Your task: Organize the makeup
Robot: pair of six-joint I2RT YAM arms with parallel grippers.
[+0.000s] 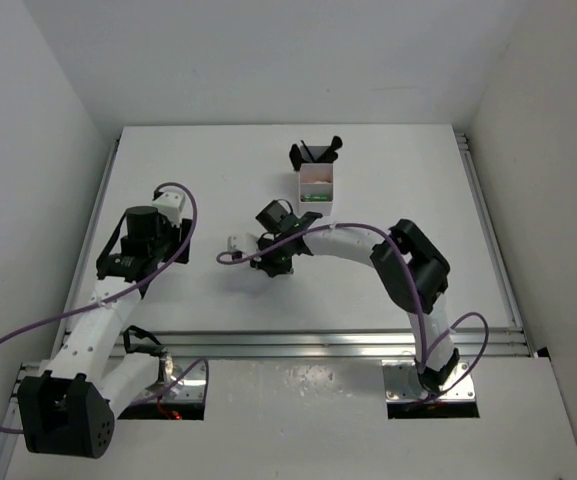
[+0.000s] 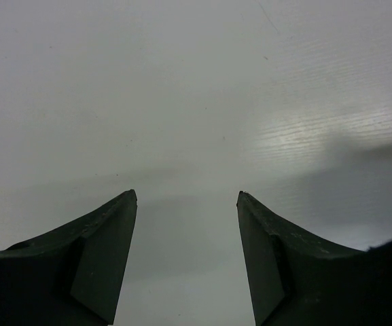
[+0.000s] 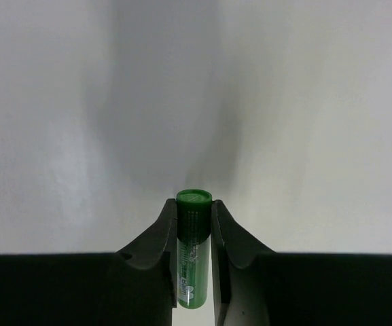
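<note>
In the right wrist view a green tube (image 3: 194,238) with a flat round cap stands lengthwise between my right gripper's (image 3: 194,202) jaws, which are shut on its sides. In the top view that gripper (image 1: 268,258) hangs over the middle of the table, left of and nearer than the white box (image 1: 330,185), and hides the tube. Black brushes (image 1: 315,152) stick out of the box's far compartment. Something green (image 1: 314,198) shows in its near one. My left gripper (image 2: 187,197) is open over bare white table with nothing between its fingers.
The white table (image 1: 388,160) is walled in white at the back and on both sides. An aluminium rail (image 1: 318,343) runs across the near edge in front of the arm bases. Purple cables loop beside both arms.
</note>
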